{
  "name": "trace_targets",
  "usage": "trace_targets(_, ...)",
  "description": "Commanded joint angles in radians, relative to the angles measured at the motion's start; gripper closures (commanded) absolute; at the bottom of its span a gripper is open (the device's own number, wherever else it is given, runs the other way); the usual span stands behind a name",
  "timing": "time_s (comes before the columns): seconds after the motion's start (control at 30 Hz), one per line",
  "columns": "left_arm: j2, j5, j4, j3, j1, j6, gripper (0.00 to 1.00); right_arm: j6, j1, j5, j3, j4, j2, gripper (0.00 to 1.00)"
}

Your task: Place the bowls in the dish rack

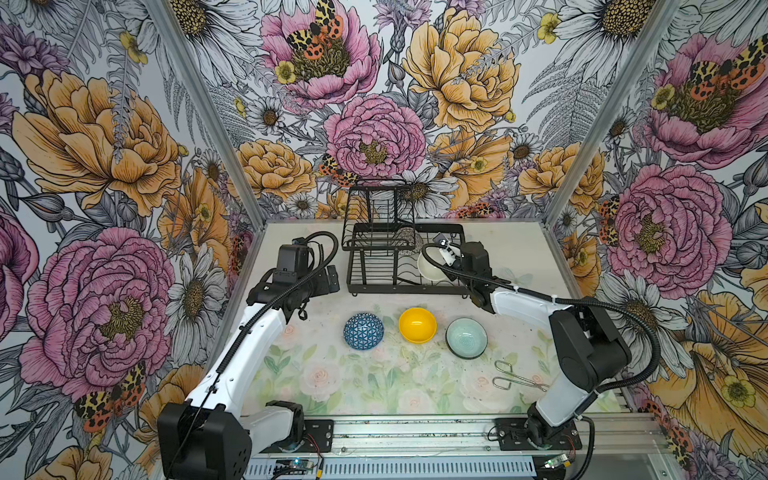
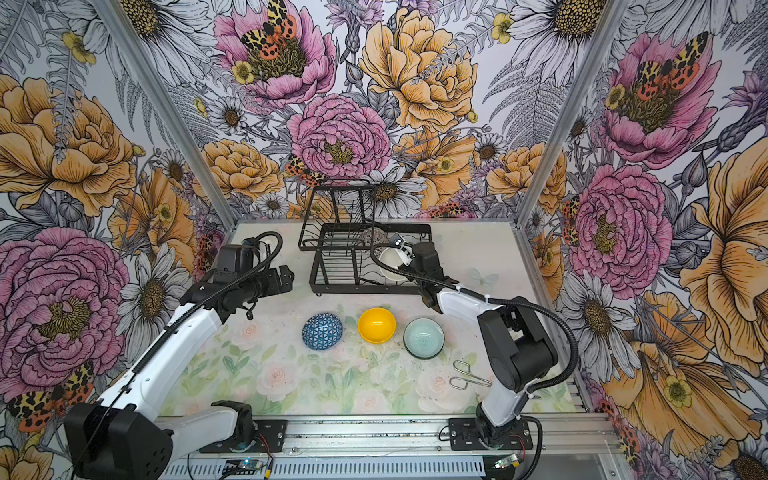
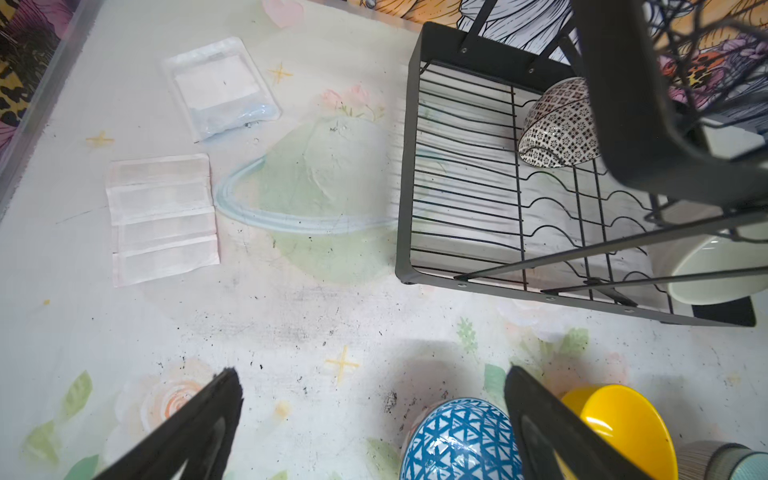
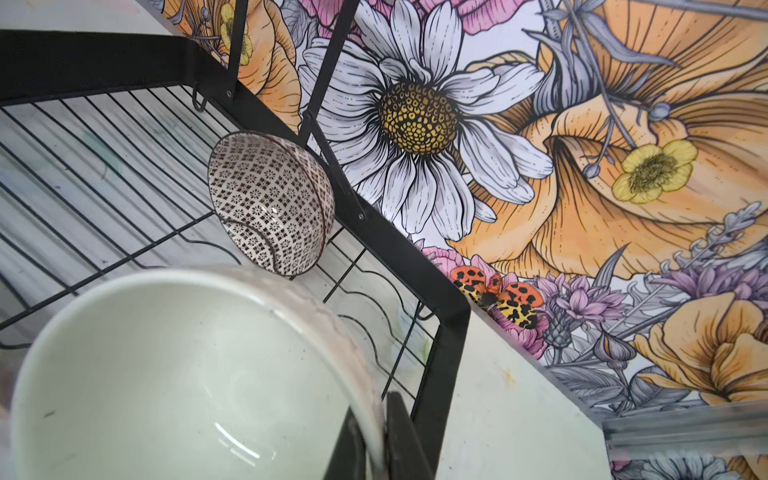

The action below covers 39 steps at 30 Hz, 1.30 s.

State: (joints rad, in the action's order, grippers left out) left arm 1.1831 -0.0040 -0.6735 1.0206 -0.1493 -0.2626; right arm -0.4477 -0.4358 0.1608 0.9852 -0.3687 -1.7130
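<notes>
**Right jaws:** closed tight on the rim of the cream bowl [image 4: 166,374], one side inside the wall and one outside. The bowl is tilted and held over the right end of the dish rack [image 1: 409,292], centre-right in both top views. Whether it touches the wires cannot be told.

**Left jaws:** wide open, empty, touching nothing, above the desk [image 1: 374,390] left of the rack.

**Step in hand (judged):** seating the second bowl. The mosaic bowl [image 4: 270,203] already leans on edge at the middle of the rack's far side.

**Next move calls for:** lowering the cream bowl on edge between the wavy wires, clear of the mosaic bowl, before letting go.

**Outstanding:** blue bowl [image 1: 363,331], yellow bowl [image 1: 417,325] and teal bowl [image 1: 466,338], in a row on the desk below the rack. Tongs [image 1: 519,376] are at lower right.
</notes>
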Motion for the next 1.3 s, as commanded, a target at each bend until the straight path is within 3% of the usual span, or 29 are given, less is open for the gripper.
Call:
trace_targets(0.0,0.016,0.066,0.060,-0.006,0.031,0.003,0.01,-0.060,-0.018,0.033,0.065,-0.240,-0.044,1.00)
trace_targets(0.37,0.099,0.118,0.058,0.003,0.070,0.002,0.01,-0.144,-0.035,0.129,0.133,-0.411,-0.236,1.00)
trace_targets(0.87,0.122,0.115,0.043,0.023,0.067,0.000,0.01,-0.263,-0.058,0.101,0.136,-0.634,-0.362,1.00)
trace_targets(1.27,0.129,0.115,0.045,0.031,0.064,0.004,0.01,-0.317,-0.068,0.071,0.181,-0.698,-0.441,1.00)
